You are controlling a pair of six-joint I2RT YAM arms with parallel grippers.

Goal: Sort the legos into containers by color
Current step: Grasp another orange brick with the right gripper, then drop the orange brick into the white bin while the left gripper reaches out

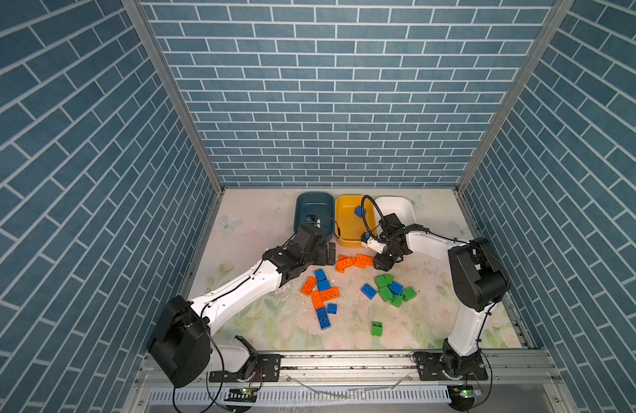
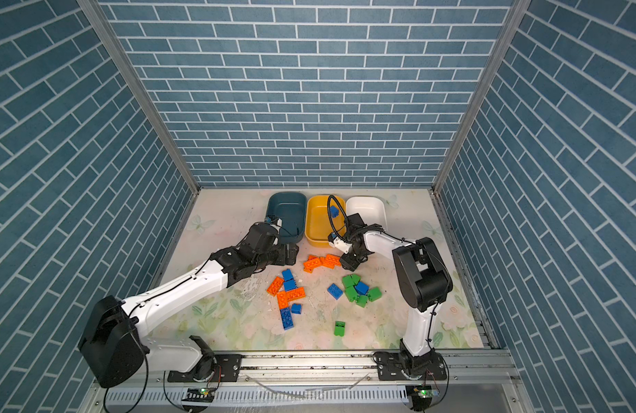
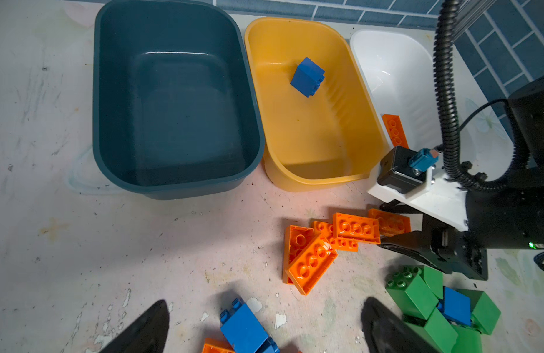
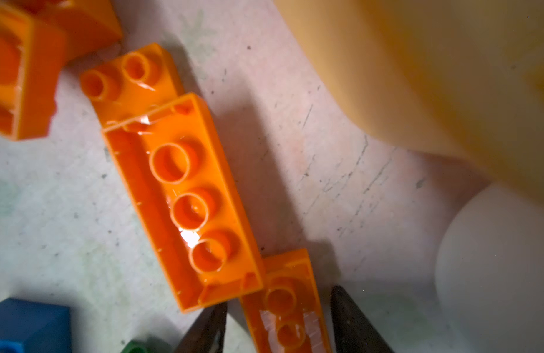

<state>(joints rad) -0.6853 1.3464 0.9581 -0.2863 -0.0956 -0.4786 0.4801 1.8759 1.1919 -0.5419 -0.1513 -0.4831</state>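
My right gripper [image 4: 278, 302] is low over the table, its jaws open on either side of one end of an upside-down orange lego [image 4: 287, 314], with a narrow gap on each side. This lego is at the right end of an orange pile [image 1: 352, 262] in front of the yellow container [image 3: 310, 143], which holds a blue lego [image 3: 307, 76]. The white container [image 3: 387, 70] holds an orange lego [image 3: 394, 130]. The dark teal container [image 3: 173, 189] looks empty. My left gripper [image 3: 266, 324] hangs wide open above a blue lego [image 3: 246, 330], holding nothing.
A mixed blue and orange group [image 1: 323, 293] lies mid-table. A green cluster with blue legos [image 1: 391, 289] sits to its right, close under the right arm. One green lego [image 1: 376, 328] stands alone nearer the front rail. The three containers line the back wall.
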